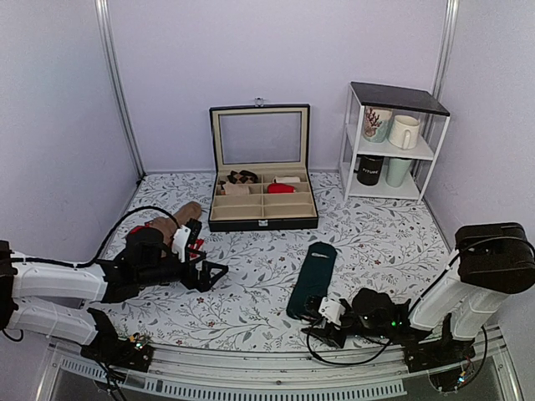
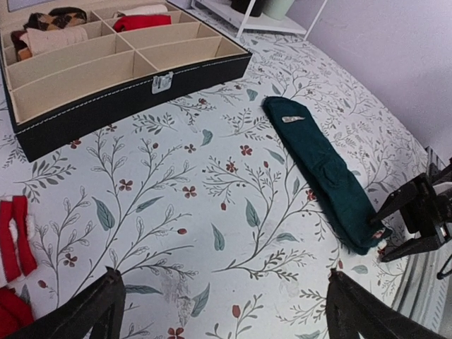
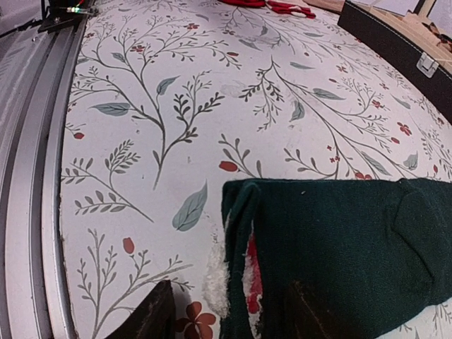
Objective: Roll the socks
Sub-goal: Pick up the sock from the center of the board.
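The dark teal socks (image 1: 313,277) lie flat and long on the floral tablecloth, right of centre, also seen in the left wrist view (image 2: 319,164). My right gripper (image 1: 318,316) sits low at their near end, jaws apart. In the right wrist view the ribbed cuff end of the socks (image 3: 339,247) lies between the fingers of the right gripper (image 3: 229,314), with white and red lining showing at the edge. A gap shows beside the left finger (image 3: 147,318). My left gripper (image 1: 215,276) hovers wide open over bare cloth at the left (image 2: 222,289), well apart from the socks.
A black divided box (image 1: 263,219) with its lid up stands at the back centre, holding rolled socks. A white shelf (image 1: 393,146) with mugs is at the back right. Tan-brown socks (image 1: 173,219) and red socks (image 2: 14,244) lie by the left arm. A metal rail (image 3: 28,176) runs along the table's near edge.
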